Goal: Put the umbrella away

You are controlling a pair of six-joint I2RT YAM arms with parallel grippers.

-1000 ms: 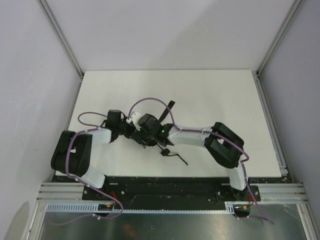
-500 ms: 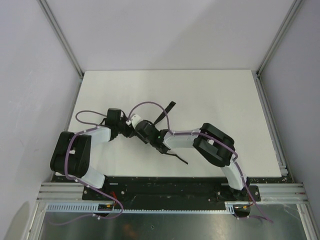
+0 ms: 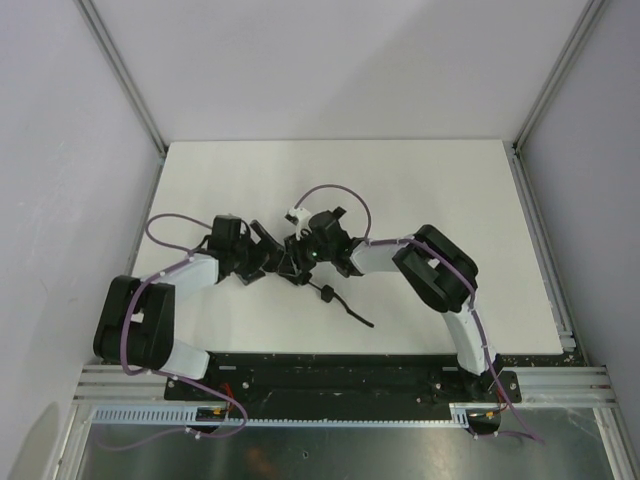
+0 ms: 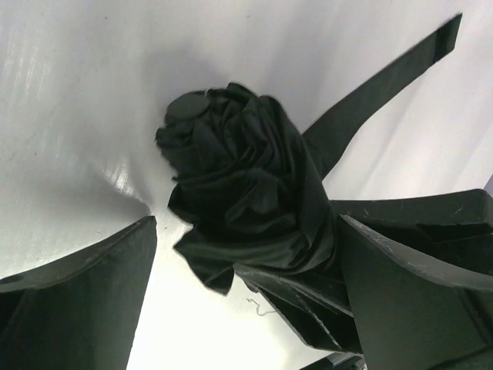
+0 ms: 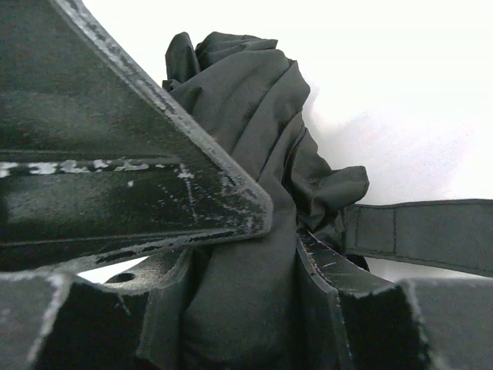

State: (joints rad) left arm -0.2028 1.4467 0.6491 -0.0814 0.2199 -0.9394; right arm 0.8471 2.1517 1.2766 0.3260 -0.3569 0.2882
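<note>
Where the two arms meet, a bit left of the middle of the bench (image 3: 430,180), the umbrella (image 4: 246,185) is a crumpled black bundle. The right claw (image 5: 283,231) pinches the cloth, with one finger on each side of it. The left claw (image 4: 246,223) is spread wide, and the bundle sits between its fingers (image 4: 85,301) with bare bench showing on one side. A flat strap (image 4: 385,85) sticks out from the bundle. A thin black cord (image 3: 352,314) trails toward the near edge.

No lettering, label, brand mark, number or sign can be read in any of the 3 views.
</note>
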